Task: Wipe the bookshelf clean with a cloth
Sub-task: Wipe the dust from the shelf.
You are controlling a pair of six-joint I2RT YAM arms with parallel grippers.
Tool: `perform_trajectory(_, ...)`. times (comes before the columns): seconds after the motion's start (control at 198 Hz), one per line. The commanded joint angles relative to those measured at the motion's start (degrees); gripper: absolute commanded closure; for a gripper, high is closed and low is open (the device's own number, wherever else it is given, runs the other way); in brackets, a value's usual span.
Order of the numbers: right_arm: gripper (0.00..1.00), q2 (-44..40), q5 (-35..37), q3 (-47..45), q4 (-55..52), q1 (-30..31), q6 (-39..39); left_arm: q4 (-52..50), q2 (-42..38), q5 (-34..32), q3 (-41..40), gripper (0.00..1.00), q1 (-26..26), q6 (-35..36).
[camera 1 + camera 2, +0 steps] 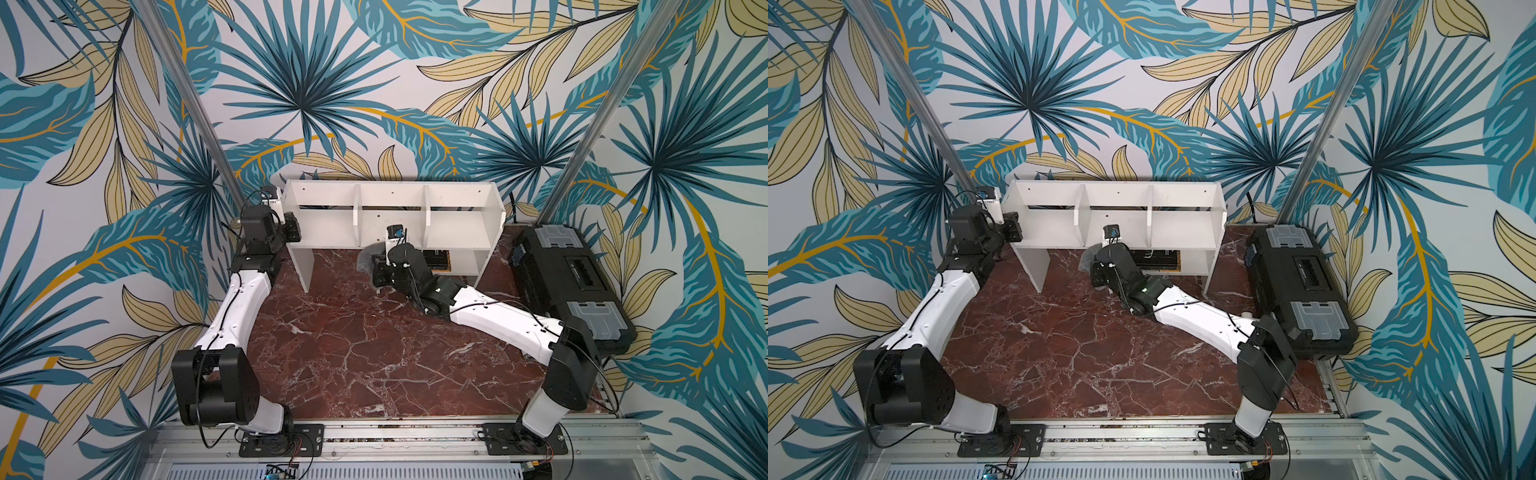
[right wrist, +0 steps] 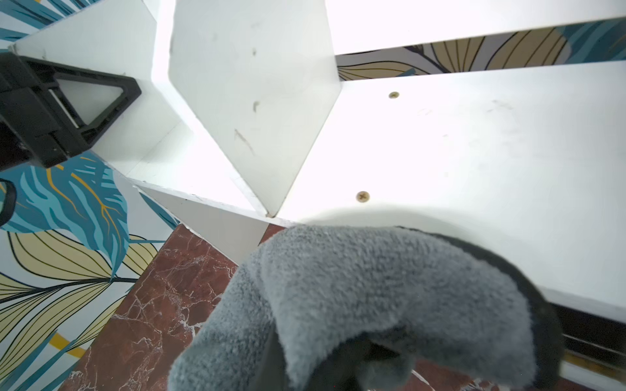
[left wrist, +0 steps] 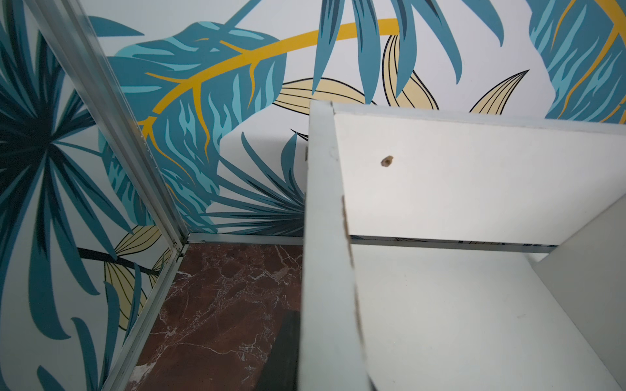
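Two task items. Cloth [image 2: 372, 287]: grey microfibre, draped over right gripper [image 1: 379, 271], fingers buried beneath and closed on it; likely light, limp, prone to bunching; best pinched at a thick fold, pile outward. Bookshelf [image 1: 392, 216]: white board, directly ahead of those fingers, middle compartment floor at cloth's leading edge; likely stiff, light enough to slide when rubbed. Left gripper [image 1: 292, 226]: fingers clamped across end panel, one finger [image 2: 130, 89] inside outer compartment; sensible bracing hold.

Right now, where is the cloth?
In both top views the cloth is bunched in the right gripper by the bookshelf, at its middle compartment's front edge.
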Motion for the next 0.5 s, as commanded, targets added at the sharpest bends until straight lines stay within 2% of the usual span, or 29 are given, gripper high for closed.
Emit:
perform_trajectory(0.0,1.0,4.61,-2.2,4.36,1.53,1.29,-0.2,-3.13,0.57,3.84,-2.69,1.0,0.26,-5.93)
perform_trajectory(0.181,1.0,12.05,-4.65,13.68,2.12,3.3,-1.34,-2.81,-0.19,4.41,-2.74,1.0,0.24,-6.7)
perform_trajectory(0.499,1.0,25.68,-5.76,30.56,2.46,4.96,1.61,-2.31,-0.47,5.9,-2.7,1.0,0.2,-8.56)
